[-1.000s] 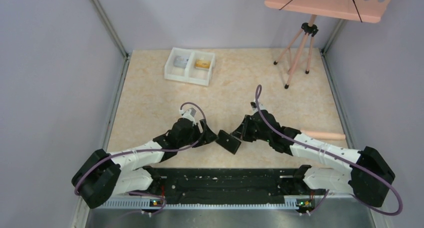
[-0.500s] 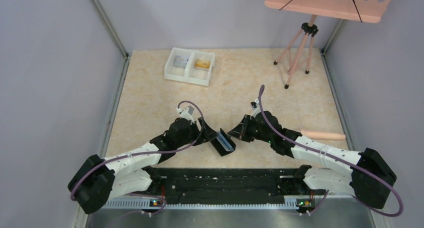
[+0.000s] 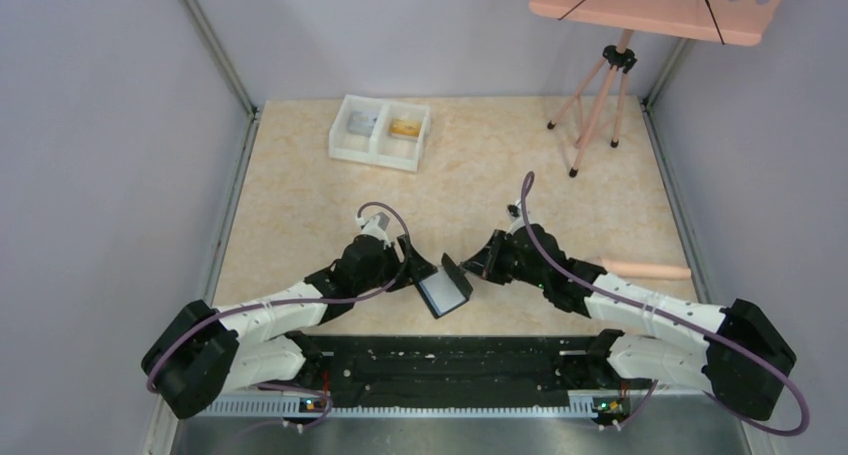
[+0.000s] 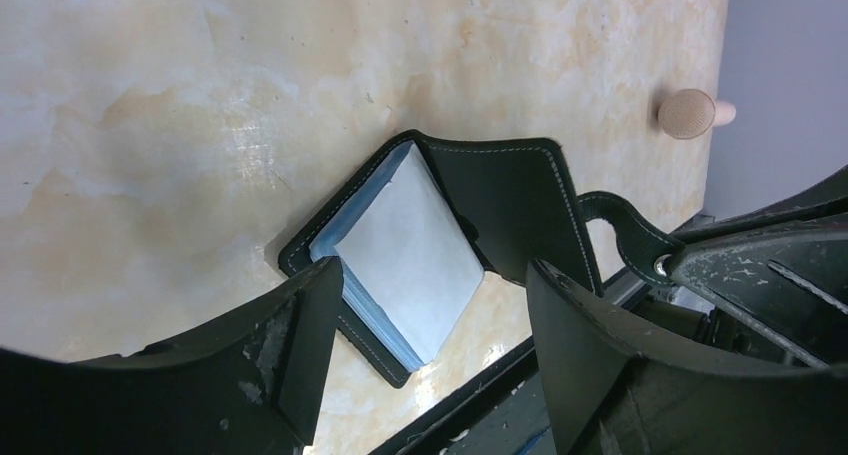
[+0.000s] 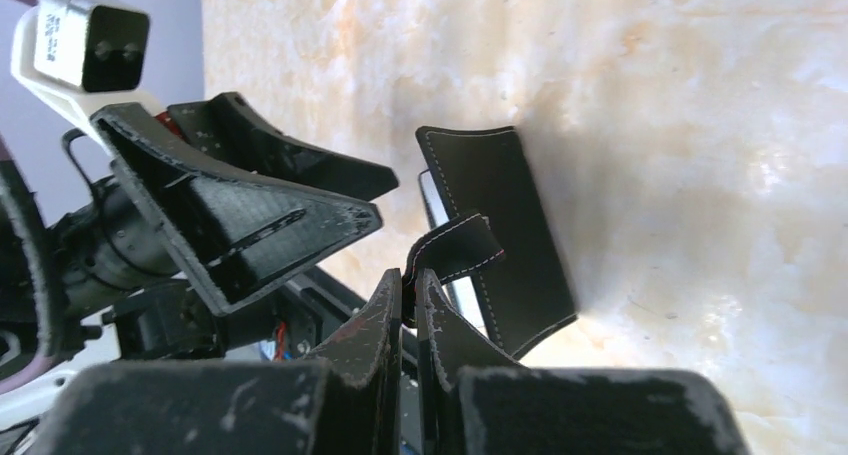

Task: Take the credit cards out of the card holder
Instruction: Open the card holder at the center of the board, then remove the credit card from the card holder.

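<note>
The card holder (image 3: 445, 287) has been pulled open.

Black with pale stitching, blue-grey inside: card holder (image 4: 505, 200). Beige, marbled: table (image 3: 300, 195). White: tray (image 3: 372, 157). Orange-gold: credit card (image 3: 405, 128) in tray. Peach-pink: stand (image 3: 650, 10). Purple: cables (image 3: 385, 213).

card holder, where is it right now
In the top view the card holder lies open on the table, low centre, between the left gripper and the right gripper, which pinches its strap.

No words or nos. can be read in any pic. The card holder (image 4: 510, 210) shows no print
</note>
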You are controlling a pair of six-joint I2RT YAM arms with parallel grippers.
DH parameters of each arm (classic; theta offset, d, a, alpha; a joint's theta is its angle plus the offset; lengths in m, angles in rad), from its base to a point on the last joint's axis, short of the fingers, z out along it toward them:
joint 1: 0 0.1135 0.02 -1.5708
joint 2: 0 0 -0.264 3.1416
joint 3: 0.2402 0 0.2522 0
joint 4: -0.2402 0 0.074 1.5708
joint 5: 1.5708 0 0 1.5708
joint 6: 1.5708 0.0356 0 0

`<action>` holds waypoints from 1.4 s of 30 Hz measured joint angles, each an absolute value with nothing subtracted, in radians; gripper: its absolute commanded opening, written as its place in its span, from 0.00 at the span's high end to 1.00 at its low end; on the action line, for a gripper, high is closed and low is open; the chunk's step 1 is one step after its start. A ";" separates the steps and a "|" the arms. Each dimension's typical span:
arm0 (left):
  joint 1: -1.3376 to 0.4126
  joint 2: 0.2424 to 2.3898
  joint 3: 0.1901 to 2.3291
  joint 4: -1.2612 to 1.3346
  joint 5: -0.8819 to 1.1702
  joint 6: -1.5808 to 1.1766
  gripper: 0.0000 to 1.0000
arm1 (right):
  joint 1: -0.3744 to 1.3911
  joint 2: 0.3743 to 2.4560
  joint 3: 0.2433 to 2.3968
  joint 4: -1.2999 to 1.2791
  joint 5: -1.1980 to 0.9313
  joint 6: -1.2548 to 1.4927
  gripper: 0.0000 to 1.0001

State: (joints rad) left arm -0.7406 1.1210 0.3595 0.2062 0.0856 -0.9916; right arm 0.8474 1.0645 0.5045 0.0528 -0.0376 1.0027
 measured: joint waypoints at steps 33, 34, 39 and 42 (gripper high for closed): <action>-0.741 0.809 0.442 -0.192 -0.232 -0.869 0.29 | 0.771 0.999 0.646 -0.332 0.091 0.883 0.51; -0.741 0.776 0.454 -0.218 -0.266 -0.860 0.28 | 0.792 1.003 0.662 -0.330 0.096 0.884 0.51; -0.741 0.626 0.499 -0.343 -0.441 -0.826 0.28 | 0.917 1.090 0.732 -0.294 0.114 0.896 0.48; -0.741 0.547 0.509 -0.411 -0.524 -0.810 0.28 | 0.968 1.190 0.769 -0.273 0.124 0.905 0.34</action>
State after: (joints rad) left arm -0.7406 0.5468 0.5087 -0.4110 -0.5243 -0.8101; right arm 0.9676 1.1900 0.7692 -0.2729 0.1238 0.9047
